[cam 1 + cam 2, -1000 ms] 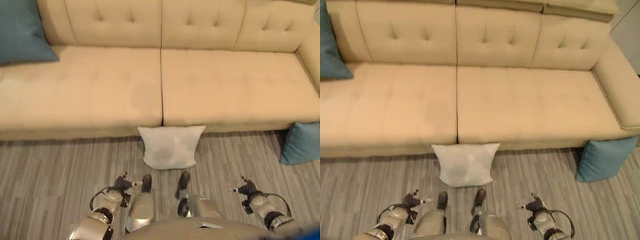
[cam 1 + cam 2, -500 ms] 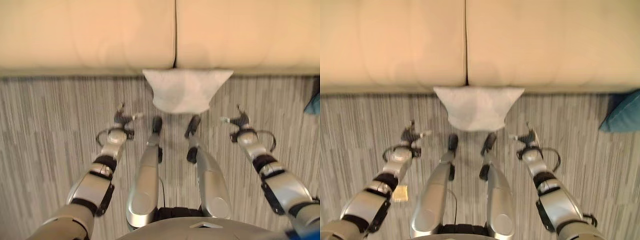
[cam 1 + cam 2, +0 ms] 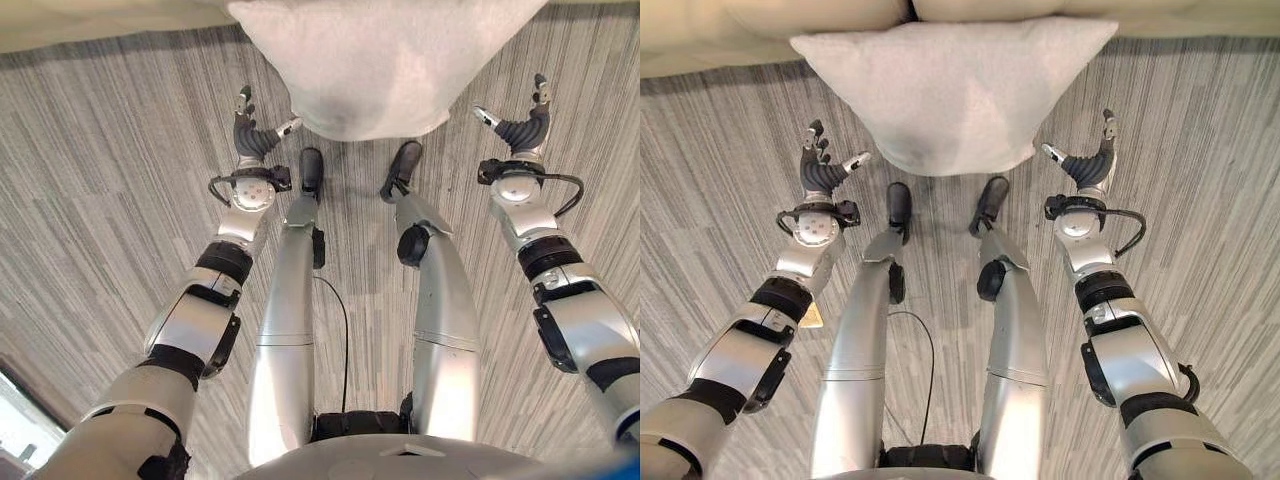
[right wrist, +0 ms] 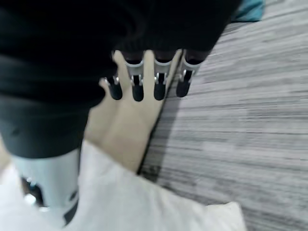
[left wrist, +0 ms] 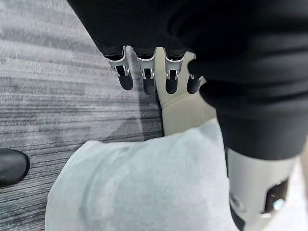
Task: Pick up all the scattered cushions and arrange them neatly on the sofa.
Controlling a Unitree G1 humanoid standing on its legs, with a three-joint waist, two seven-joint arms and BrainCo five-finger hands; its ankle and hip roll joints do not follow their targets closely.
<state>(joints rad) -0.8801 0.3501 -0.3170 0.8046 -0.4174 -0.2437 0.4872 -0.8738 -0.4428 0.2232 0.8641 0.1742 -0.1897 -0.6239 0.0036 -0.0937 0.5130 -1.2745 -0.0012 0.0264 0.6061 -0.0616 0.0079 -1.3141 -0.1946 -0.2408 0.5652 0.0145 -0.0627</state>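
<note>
Reaching forward over the grey striped carpet [image 3: 720, 200], the left hand [image 3: 821, 170] and right hand [image 3: 1089, 165] hold their fingers straight and spread, grasping nothing, one on each side of the white cushion [image 3: 950, 90] and not touching it. That cushion stands on the floor, its top edge against the front of the beige sofa [image 3: 700, 40].

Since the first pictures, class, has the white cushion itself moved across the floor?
No. The white cushion leans against the sofa front at the seat seam as before; the camera tilted down and closer.
</note>
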